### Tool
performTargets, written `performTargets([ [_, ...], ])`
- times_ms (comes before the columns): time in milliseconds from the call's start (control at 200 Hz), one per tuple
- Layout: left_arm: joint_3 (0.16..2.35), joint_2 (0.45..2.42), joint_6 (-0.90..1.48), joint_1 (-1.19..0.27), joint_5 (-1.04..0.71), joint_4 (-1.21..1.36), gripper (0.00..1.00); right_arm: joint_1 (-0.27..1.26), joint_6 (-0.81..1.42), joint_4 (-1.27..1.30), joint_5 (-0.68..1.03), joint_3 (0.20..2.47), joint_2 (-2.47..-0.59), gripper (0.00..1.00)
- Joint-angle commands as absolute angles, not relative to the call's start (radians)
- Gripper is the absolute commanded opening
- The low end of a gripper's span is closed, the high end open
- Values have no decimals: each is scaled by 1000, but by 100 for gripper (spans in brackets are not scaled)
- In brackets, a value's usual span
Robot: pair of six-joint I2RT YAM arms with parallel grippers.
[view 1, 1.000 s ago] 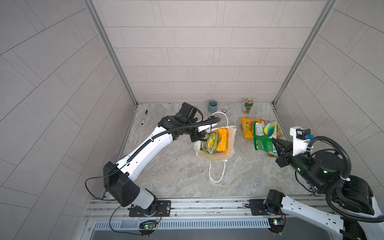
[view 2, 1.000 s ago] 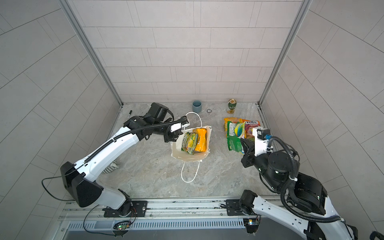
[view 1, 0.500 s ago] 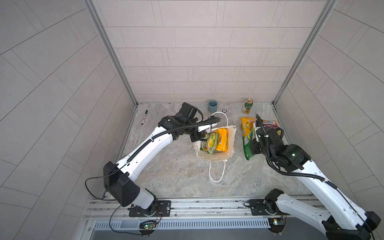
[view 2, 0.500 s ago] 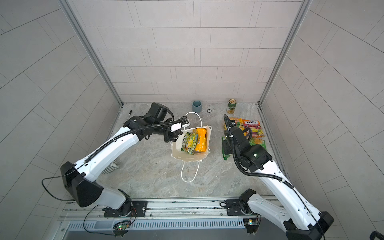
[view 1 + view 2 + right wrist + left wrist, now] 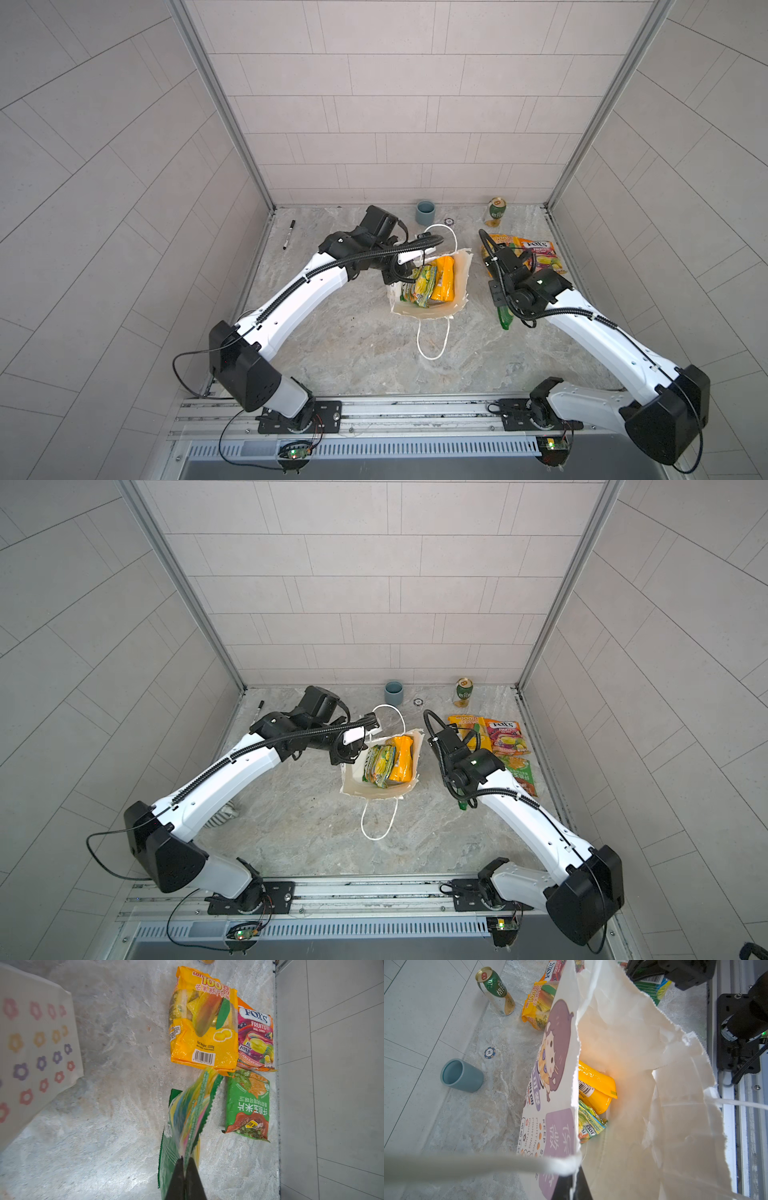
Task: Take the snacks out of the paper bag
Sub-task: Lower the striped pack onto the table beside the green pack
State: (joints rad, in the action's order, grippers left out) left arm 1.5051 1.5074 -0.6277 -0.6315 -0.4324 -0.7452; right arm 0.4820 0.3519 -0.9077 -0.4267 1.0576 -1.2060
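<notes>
Marker: a black pen [image 5: 289,235] lies on the counter [image 5: 365,353], well to the left of the paper bag [image 5: 462,286] and nearer the back wall.
Left hand: the left hand [image 5: 574,1188] is at the bag's left edge, clenched on the torn top rim with the paper pinched between its fingers. A white cord handle [image 5: 467,1164] crosses just beside it.
Paper bag: it stands open-mouthed mid-counter, its cartoon-girl front turned toward the back wall and its flower-patterned side [image 5: 31,1043] facing right.
Snacks inside the bag: an orange packet [image 5: 596,1084] and a green-yellow FOX'S packet [image 5: 589,1124] sit side by side and touching, deep in the bag. They lie beyond the left hand's fingertips, untouched by it.
Cup and chip: a blue cup [image 5: 425,212] and a poker chip [image 5: 489,1052] sit behind the bag.
Right hand: the right hand [image 5: 185,1167] is right of the bag and apart from it, clenched on the edge of a green-yellow packet [image 5: 187,1115].
Held packet: it is outside the bag and reaches from the fingertips toward the counter. Whether it touches down cannot be told.
Snacks on the counter: right of the bag lie a yellow mango packet [image 5: 203,1028], a pink FOX'S packet [image 5: 255,1039] overlapping its far edge, and a green packet [image 5: 248,1105] just beside both.
Can: a green-and-gold can [image 5: 496,212] stands upright behind and right of the bag.
</notes>
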Motion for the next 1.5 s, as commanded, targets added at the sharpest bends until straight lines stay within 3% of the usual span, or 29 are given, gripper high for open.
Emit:
performTargets([
  [0, 1516, 1519, -630, -644, -443, -732, 0, 472, 367, -893, -557, 1060, -1234, 0],
  [310, 1516, 1514, -632, -643, -440, -731, 0, 457, 343, -864, -755, 1043, -1330, 0],
  [625, 1510, 1511, -636, -646, -433, -732, 0, 454, 371, -819, -768, 1000, -1414, 0],
  [946, 1509, 1513, -638, -647, -422, -731, 0, 454, 422, -767, -565, 962, -1442, 1],
  [1256, 1506, 1517, -642, -647, -416, -733, 0, 437, 473, -543, -278, 817, -1379, 2],
  [1491, 1504, 1518, -643, -650, -410, -733, 0, 419, 396, -452, -224, 764, -1342, 0],
])
